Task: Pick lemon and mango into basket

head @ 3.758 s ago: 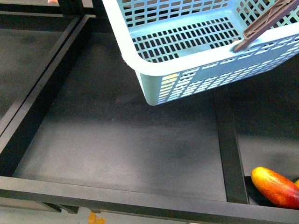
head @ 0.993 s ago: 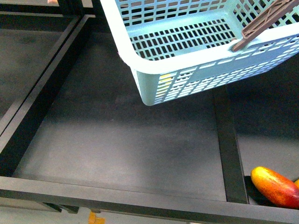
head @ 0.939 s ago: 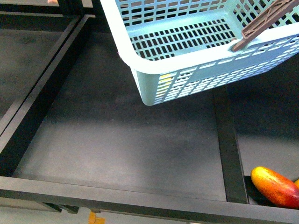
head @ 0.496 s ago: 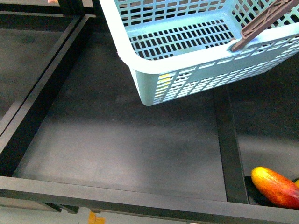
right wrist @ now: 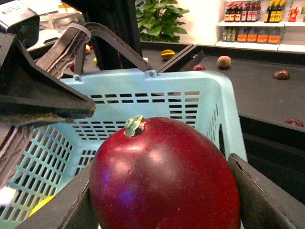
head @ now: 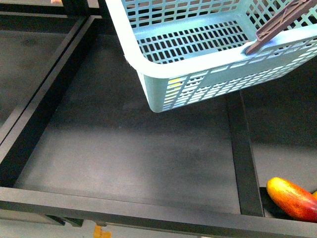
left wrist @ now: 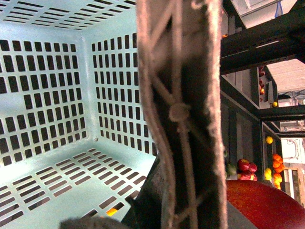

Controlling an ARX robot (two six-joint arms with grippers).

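Two dark fingers of the right gripper (right wrist: 160, 164) pinch the mango (right wrist: 167, 183) from both sides. It is held up close to the rim of the basket (right wrist: 209, 95). I cannot tell if it is over the inside or just beside it. The mango is so near the right wrist camera that it hides much of the basket. Only a small yellow bit of the lemon (right wrist: 40, 205) peeks out low in the basket. In the front view it is just a yellow patch behind the slots. That view cuts the basket off at the top and right.

In the left wrist view a brown handle (left wrist: 183, 114) fills the middle and blocks most of the rest. The left gripper (left wrist: 147, 202) is only a dark shape, so I cannot tell if it is spread or pressed together.

A long red and yellow fruit (head: 292, 198) lies at the corner of the black table (head: 138, 158), cut off by the edge. Far behind are a green plant (right wrist: 159, 16), bottles (right wrist: 257, 12) on a shelf, and small fruits too blurry to name.
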